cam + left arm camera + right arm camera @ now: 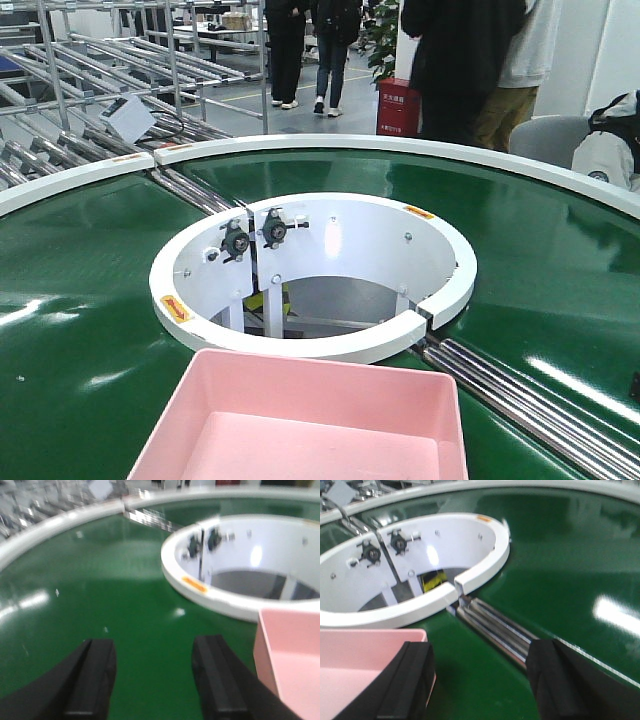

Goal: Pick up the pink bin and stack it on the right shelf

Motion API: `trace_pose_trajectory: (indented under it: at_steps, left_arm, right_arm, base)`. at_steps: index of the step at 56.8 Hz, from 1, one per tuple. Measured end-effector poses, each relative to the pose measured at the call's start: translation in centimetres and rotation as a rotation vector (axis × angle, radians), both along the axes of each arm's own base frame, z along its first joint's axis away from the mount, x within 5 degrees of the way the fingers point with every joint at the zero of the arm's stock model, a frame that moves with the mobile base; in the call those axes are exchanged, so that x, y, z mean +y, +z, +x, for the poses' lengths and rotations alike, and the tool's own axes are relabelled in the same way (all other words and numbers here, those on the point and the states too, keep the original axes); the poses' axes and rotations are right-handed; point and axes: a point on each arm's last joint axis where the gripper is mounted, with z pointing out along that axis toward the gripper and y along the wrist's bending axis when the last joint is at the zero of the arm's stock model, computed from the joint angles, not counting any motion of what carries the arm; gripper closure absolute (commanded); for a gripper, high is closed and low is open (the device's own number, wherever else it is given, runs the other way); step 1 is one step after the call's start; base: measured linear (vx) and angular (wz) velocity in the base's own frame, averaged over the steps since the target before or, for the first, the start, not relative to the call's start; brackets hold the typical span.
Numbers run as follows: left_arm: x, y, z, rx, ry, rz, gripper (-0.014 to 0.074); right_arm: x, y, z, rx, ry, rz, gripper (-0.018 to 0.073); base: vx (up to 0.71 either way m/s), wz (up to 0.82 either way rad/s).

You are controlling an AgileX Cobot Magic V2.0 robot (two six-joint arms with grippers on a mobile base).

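The pink bin (310,420) sits on the green belt at the bottom centre of the front view, open side up and empty. Neither gripper shows in that view. In the left wrist view my left gripper (152,652) is open over bare belt, with the pink bin (292,655) just right of its right finger. In the right wrist view my right gripper (480,655) is open. Its left finger overlaps the right rim of the pink bin (365,655), and its right finger is over the belt. The right shelf is out of view.
The green curved conveyor belt (80,300) runs around a white ring (310,345) with an open well, directly beyond the bin. A strip of metal rollers (520,390) crosses the belt at right. Roller racks (90,90) stand at back left. People (460,60) stand behind.
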Motion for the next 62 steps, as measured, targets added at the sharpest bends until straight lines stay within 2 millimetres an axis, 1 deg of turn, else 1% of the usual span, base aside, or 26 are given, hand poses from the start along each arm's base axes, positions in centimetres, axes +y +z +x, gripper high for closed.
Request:
trace_pose_trajectory:
  at_steps: [3, 4, 10, 13, 14, 18, 22, 25, 29, 33, 37, 42, 46, 48, 54, 57, 62]
  left_arm:
    - [-0.4, 0.4, 1.1, 0.064, -0.036, 0.014, 0.0115]
    - [-0.6, 0.4, 1.5, 0.085, -0.049, 0.017, 0.0115]
    - [-1.8, 1.9, 4.1, 0.121, -0.133, 0.013, 0.0115]
    - [-2.8, 2.3, 5.8, 0.140, -0.187, 0.012, 0.0115]
    - [-3.0, 2.7, 6.2, 0.135, -0.200, 0.005, 0.0115]
    - [-4.2, 3.1, 8.4, 0.157, -0.261, 0.012, 0.0115]
    - [-5.4, 3.0, 10.6, 0.209, -0.318, 0.012, 0.0115]
    - [-6.3, 2.5, 12.2, 0.260, -0.353, 0.009, 0.0115]
    - [-7.5, 1.3, 14.2, 0.352, -0.396, 0.005, 0.0115]
    - [-8.7, -0.4, 16.3, 0.452, -0.430, -0.003, 0.0115]
    - [-9.6, -2.1, 17.8, 0.535, -0.453, -0.005, 0.0115]
    - [-10.3, -4.3, 19.3, 0.629, -0.470, -0.004, 0.0115]
    - [-10.6, -5.8, 20.2, 0.679, -0.473, -0.003, 0.0115]
    - [-10.7, -6.9, 20.8, 0.708, -0.473, -0.003, 0.0115]
    - [-11.0, -9.4, 21.7, 0.780, -0.472, -0.005, 0.0115]
    - [-11.2, -10.6, 21.9, 0.822, -0.473, -0.012, 0.0115]
    - [-11.4, -11.8, 22.1, 0.870, -0.476, -0.031, 0.0115]
  right_arm:
    - [0.1, 0.7, 0.9, 0.066, 0.006, 0.009, 0.0090]
    - [0.1, 0.6, 1.3, 0.099, 0.010, 0.010, 0.0090]
    - [0.7, 1.2, 3.5, 0.226, 0.065, 0.003, 0.0098]
    - [1.6, 1.0, 4.6, 0.276, 0.125, -0.013, 0.0106]
    - [2.0, 1.0, 5.0, 0.290, 0.151, -0.018, 0.0109]
    - [3.8, 0.7, 6.3, 0.327, 0.224, -0.016, 0.0111]
    - [5.1, 0.2, 7.5, 0.363, 0.249, 0.018, 0.0111]
    - [5.7, -0.6, 8.5, 0.412, 0.228, 0.064, 0.0111]
    - [6.0, -2.0, 9.8, 0.474, 0.194, 0.105, 0.0111]
    - [6.2, -3.5, 10.8, 0.533, 0.175, 0.123, 0.0111]
    - [6.4, -4.9, 11.5, 0.584, 0.164, 0.138, 0.0111]
    - [6.7, -6.1, 12.1, 0.628, 0.161, 0.138, 0.0111]
    - [6.7, -6.7, 12.4, 0.649, 0.158, 0.138, 0.0111]
    - [6.8, -6.9, 12.5, 0.655, 0.157, 0.140, 0.0111]
    - [6.8, -7.1, 12.6, 0.657, 0.154, 0.149, 0.0111]
    - [6.9, -7.1, 12.6, 0.651, 0.151, 0.163, 0.0111]
    - [7.1, -7.2, 12.8, 0.647, 0.149, 0.184, 0.0111]
  base:
    - [0.00, 0.00]
    - [0.00, 0.00]
    - [0.00, 0.00]
    - [0.00, 0.00]
    - [0.00, 0.00]
    - [0.00, 0.00]
    - [0.00, 0.00]
    - [0.00, 0.00]
    - [0.00, 0.00]
    - [0.00, 0.00]
    - [0.00, 0.00]
    - [0.00, 0.00]
    - [0.00, 0.00]
    - [0.00, 0.00]
    - [0.00, 0.00]
    - [0.00, 0.00]
    - [0.00, 0.00]
